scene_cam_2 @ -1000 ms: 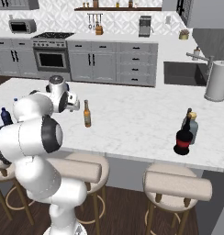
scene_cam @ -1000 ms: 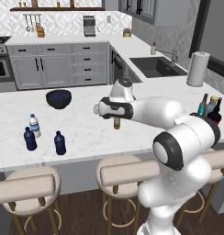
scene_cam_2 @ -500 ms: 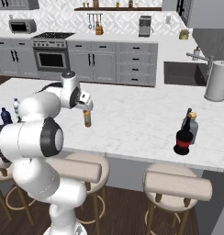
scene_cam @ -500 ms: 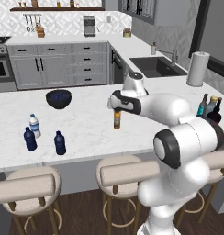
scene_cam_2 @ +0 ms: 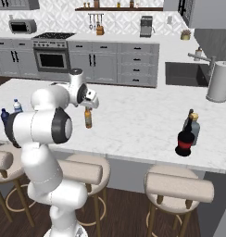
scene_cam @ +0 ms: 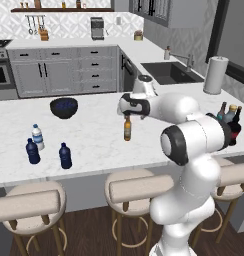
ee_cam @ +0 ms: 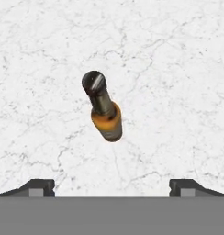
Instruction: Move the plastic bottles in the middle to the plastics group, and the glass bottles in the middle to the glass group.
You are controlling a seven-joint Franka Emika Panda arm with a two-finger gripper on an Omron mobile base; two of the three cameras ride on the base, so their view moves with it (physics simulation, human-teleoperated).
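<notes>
The amber bottle [scene_cam: 127, 128] stands upright alone mid-counter [scene_cam: 94, 130], directly under the gripper [scene_cam: 128, 112], whose fingers [ee_cam: 40, 186] are spread wide and hold nothing, with the two navy bottles [scene_cam: 65, 155] and the water bottle [scene_cam: 37, 137] well off to the left.

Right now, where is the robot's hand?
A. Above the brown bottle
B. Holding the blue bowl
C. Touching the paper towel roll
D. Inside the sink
A. The gripper sits right over the brown bottle, which stands upright on the counter; in the hand view the bottle's cap lies ahead of the open fingertips.
</notes>
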